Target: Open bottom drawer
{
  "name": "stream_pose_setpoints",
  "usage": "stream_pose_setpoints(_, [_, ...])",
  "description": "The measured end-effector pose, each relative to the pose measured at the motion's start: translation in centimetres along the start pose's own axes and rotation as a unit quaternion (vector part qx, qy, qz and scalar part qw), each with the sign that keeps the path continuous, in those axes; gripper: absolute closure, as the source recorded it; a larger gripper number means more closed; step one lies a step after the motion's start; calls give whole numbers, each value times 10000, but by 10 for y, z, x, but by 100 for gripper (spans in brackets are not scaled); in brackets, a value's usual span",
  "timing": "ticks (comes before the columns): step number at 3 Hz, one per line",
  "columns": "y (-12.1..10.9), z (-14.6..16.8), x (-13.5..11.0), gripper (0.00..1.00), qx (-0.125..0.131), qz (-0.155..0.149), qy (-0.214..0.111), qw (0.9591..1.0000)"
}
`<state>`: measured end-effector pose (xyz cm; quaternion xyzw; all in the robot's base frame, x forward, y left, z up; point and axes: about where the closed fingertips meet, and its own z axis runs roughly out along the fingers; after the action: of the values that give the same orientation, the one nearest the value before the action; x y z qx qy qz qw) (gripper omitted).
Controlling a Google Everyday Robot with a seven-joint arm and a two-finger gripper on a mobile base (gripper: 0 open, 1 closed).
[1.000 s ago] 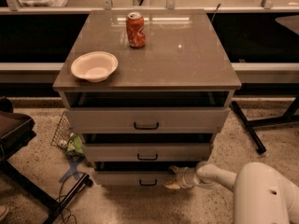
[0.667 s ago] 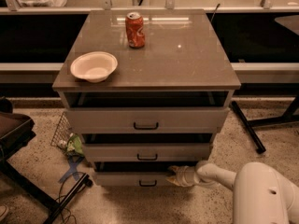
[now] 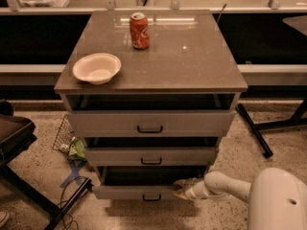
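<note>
The bottom drawer (image 3: 124,192) is the lowest of three grey-beige drawers, with a small black bar handle (image 3: 151,197). It stands pulled out a little, with a dark gap above its front. My gripper (image 3: 180,189) reaches in from the lower right on a white arm (image 3: 225,185) and sits at the top edge of the drawer front, right of the handle. One finger lies above the edge and one in front of it.
The cabinet top (image 3: 192,56) holds a white bowl (image 3: 97,68) and a dented red can (image 3: 139,30). The top drawer (image 3: 150,123) and middle drawer (image 3: 151,155) stand slightly out. A wire basket (image 3: 63,137) and cables (image 3: 72,200) lie left; black table legs (image 3: 254,131) stand right.
The bottom drawer front has come out slightly toward me, with the gripper still on its top edge. Nothing else has moved.
</note>
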<state>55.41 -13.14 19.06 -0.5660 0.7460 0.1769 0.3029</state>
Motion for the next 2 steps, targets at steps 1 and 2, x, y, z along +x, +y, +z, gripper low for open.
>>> stream_pose_setpoints(1, [0, -1, -1, 100, 0, 0, 0, 10000])
stream_pose_setpoints(2, [27, -18, 9, 100, -235, 56, 82, 9997])
